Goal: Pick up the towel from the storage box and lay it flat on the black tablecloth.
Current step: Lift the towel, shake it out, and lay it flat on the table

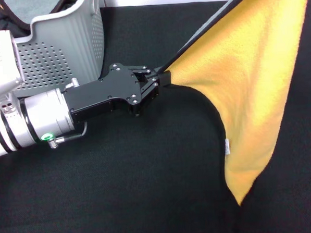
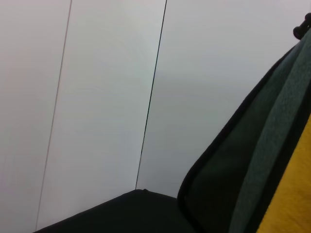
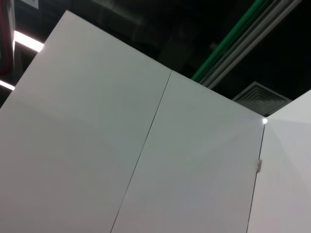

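Towel: out of storage box, hung in air over black tablecloth, stretched from upper right corner down to point near cloth. Left gripper clamped on dark-edged hem, fingers narrow, pinching fabric. Right gripper: fingers shut. Storage box stood behind left arm. Risks, judged: thin edge pinch could slip under stretch; low corner could drag and fold under when lowered, leaving towel creased rather than flat.
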Robot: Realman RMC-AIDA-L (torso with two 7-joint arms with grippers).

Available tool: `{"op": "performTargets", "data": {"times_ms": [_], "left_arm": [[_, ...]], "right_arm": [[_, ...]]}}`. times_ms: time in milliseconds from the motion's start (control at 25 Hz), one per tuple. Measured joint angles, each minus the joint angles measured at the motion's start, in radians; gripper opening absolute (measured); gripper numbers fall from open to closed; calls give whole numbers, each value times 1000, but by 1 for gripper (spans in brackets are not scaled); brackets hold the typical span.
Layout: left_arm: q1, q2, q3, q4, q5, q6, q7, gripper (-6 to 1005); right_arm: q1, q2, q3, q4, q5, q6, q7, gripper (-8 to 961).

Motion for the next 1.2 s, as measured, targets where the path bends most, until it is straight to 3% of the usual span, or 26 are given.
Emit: {"op": "performTargets", "data": {"times_ms": [680,1040,1200], "left_arm": [[21,4,-22,12,-46,65,0,33],[53,54,-281,164,-73,292,-154,24],[62,78,-307,246,-50,333,-229,23]], "right_arm": [[-23,-1,10,44,-16,16,15,11],[-19,9,9,56,-175,172,45,11],[-31,10,6,53,-196,170,43,11]]}}
